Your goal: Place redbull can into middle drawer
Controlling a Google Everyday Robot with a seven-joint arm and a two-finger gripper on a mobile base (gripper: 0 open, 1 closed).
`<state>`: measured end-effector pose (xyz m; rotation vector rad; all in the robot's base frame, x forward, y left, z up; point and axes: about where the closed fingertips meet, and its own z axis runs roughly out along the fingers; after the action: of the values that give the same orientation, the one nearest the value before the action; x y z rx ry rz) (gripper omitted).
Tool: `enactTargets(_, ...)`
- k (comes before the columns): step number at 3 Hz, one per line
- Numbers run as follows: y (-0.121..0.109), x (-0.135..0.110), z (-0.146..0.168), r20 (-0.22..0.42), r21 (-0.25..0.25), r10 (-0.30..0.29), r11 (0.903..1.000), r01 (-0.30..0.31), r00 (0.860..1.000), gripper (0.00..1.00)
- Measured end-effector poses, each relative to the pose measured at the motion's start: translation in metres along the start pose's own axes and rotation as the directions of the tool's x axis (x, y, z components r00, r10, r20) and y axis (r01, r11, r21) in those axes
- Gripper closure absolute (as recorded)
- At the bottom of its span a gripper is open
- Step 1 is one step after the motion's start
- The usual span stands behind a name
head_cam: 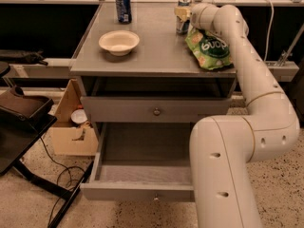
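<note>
The redbull can stands upright at the back right of the cabinet top, slim with a silver top. My gripper is at the can, reaching in from the right at the end of the long white arm, and partly hides it. The middle drawer is pulled open below, its deep grey tray empty, with its small knob on the front. The upper drawer above it is partly open.
A white bowl sits at the left of the cabinet top. A wider blue can stands at the back left. A green chip bag lies under the arm. A cardboard box and a black chair are on the left.
</note>
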<state>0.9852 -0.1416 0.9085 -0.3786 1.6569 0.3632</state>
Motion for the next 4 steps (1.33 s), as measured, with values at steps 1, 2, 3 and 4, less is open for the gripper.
enactTargets(1,0.000,0.000,0.000,0.000,0.000,0.000,1.0000,0.000,1.000,0.73)
enactTargets(2,0.000,0.000,0.000,0.000,0.000,0.000,1.0000,0.000,1.000,0.94)
enactTargets(3,-0.001,-0.017,-0.009,0.032,-0.007,0.008,0.9999,-0.008,0.999,1.00)
enactTargets(4,-0.008,-0.044,-0.028,0.077,-0.009,0.013,0.9999,-0.012,0.997,1.00)
